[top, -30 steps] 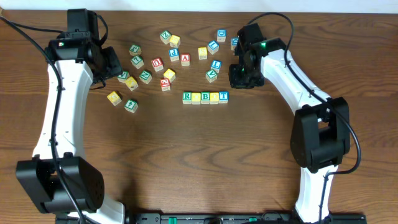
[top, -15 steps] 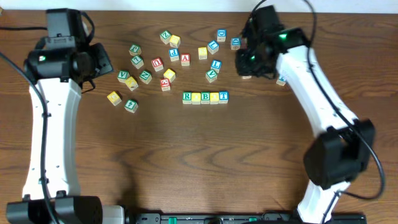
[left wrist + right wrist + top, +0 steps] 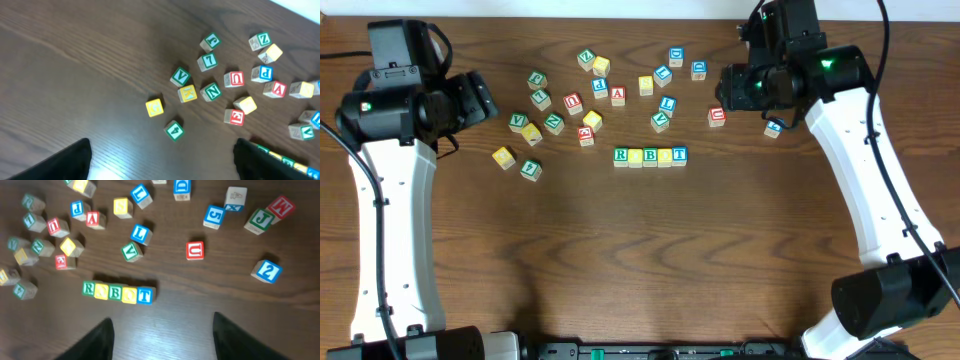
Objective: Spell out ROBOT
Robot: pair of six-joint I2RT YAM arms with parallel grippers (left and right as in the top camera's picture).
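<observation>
Left end effector [image 3: 161, 162]: open, with its fingers spread wide and nothing between them. It hangs at the upper left of the overhead frame, well apart from the word.
Yellow cube [image 3: 503, 156] and green cube [image 3: 530, 169]: loose at left centre and nearest that arm. A low sweep toward the middle could push them into the other spares.
Loose scatter [image 3: 572, 100]: spare letters spread across the upper middle. The lowest ones lie well to the left of the row, so a nudged cube sliding right across the frame could strike the R.
ROBOT row [image 3: 650, 156]: five cubes touching side by side on the worktop [image 3: 640, 260], at the centre of the overhead frame. The right wrist view reads them as R, O, B, O, T, so I judge the word finished. Nothing holds them, and any brush would twist a cube or open a gap.
Green V cube [image 3: 131, 251]: near the row, above its middle. It is the likeliest spare to be knocked into the row.
Red U cube [image 3: 717, 116]: alone, up and right of the T. A careless grab for it could carry a finger across the T.
Right end effector [image 3: 162, 330]: open and empty, at the upper right of the overhead frame. If it drops low while moving away, it could clip the row's right end.
</observation>
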